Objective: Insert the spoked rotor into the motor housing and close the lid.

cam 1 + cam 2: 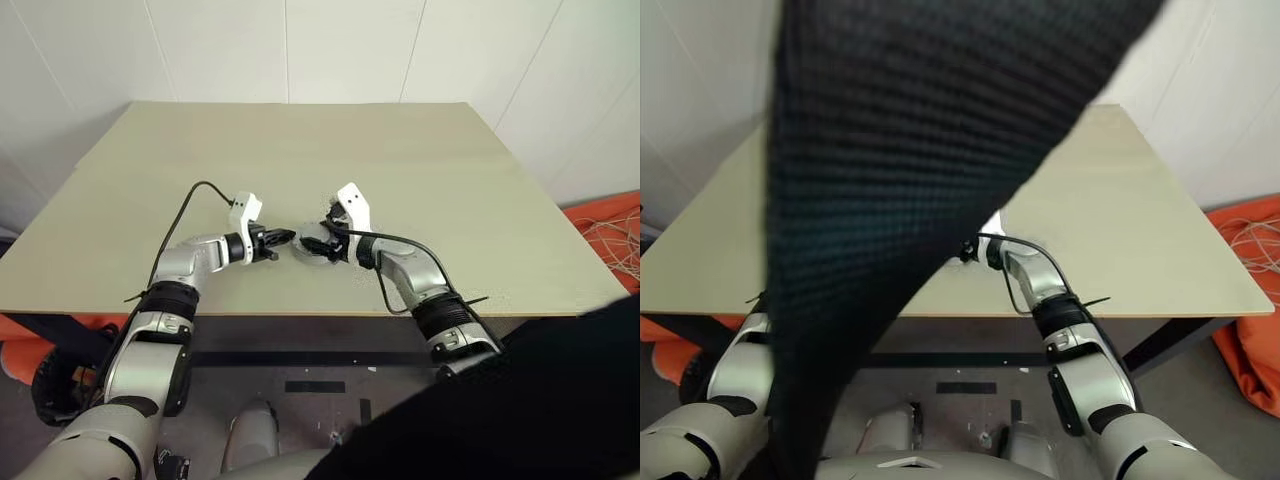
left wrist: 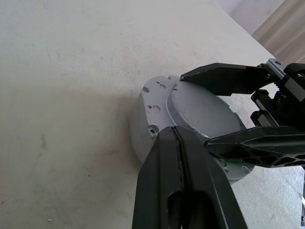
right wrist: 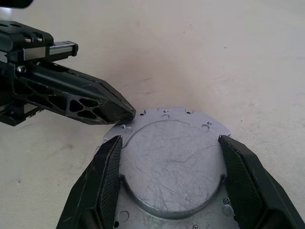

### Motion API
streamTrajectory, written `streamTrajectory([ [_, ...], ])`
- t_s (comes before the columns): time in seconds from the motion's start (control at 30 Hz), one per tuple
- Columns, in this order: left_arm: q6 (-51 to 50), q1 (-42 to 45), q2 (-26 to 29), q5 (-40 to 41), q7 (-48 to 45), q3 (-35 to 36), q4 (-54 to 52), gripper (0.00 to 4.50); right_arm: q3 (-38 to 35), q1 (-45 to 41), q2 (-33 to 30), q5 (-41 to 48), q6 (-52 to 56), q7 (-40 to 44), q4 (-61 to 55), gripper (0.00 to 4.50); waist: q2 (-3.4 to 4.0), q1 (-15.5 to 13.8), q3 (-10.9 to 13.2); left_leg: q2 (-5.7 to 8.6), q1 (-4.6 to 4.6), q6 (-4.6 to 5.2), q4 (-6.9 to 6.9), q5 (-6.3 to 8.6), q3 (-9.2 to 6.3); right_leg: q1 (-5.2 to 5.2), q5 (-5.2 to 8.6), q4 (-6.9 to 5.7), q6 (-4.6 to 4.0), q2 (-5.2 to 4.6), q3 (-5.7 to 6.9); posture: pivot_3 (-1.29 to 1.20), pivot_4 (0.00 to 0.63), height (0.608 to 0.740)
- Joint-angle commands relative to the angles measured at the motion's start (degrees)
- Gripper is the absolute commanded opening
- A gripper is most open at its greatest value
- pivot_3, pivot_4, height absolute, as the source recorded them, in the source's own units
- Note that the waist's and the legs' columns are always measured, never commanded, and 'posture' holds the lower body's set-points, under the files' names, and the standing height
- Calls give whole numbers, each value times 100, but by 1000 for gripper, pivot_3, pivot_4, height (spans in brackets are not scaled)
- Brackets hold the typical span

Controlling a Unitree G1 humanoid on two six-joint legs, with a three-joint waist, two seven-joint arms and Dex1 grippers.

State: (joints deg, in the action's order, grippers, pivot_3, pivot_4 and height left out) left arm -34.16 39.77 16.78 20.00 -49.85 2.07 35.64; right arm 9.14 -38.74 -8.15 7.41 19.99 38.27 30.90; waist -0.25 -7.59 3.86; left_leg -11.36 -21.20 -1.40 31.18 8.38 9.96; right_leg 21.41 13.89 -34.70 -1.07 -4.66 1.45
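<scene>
The lid (image 3: pixel 174 164), silver domed face up, lies on the table (image 1: pixel 420 160) near its front edge, capping the round metal housing (image 2: pixel 145 119) beneath it. The right gripper (image 3: pixel 171 183) straddles the lid's raised centre with its 2 fingers spread wide against its sides. The left gripper (image 2: pixel 178 136), fingers pressed together, has its tip touching the lid's rim. A dark cloth (image 1: pixel 930 160) hides part of the right eye view. What is inside the housing cannot be seen.
</scene>
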Motion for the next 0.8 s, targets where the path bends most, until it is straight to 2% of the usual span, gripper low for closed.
streamTrajectory([
  [0.03, -150, -145, 17, 33, 61, 44, -198, 10, -162, 34, -285, -70, 55, -55, -112, 3112, 0, -5, 0, 0, -1, 0, 0, 0, 0, -1, 5, 0, 8, 0, 0, 0, 0, 740],
  [0.2, -267, -139, 37, 126, 75, 161, -271, 10, -105, 95, -286, -106, -97, -5, -174, 3112, 0, -4, 0, -1, -3, -1, -4, -1, 3, 1, -1, 0, -5, 2, 0, 0, 0, 740],
  [0.5, -319, -46, 43, 188, 64, 228, -300, 10, 63, 425, -160, -215, -474, -86, -118, 3112, 0, -6, 0, 0, -4, -1, -4, 0, 5, 1, 16, 2, 23, 0, 0, 0, 0, 740],
  [0.67, -363, 10, 12, 255, 25, 284, -341, 10, 165, 457, -109, -338, -717, -197, 192, 3112, 0, 9, 0, -1, -4, -1, -4, -1, 5, 0, 4, 4, 2, 1, 0, 0, 0, 740],
  [0.8, -411, 45, -22, 316, -4, 338, -376, 10, 316, 454, -54, -493, -975, -290, 512, 3112, 0, 36, 0, -1, 3, -1, -4, 0, 5, -5, 15, 2, 21, 2, 0, 0, 0, 740],
])
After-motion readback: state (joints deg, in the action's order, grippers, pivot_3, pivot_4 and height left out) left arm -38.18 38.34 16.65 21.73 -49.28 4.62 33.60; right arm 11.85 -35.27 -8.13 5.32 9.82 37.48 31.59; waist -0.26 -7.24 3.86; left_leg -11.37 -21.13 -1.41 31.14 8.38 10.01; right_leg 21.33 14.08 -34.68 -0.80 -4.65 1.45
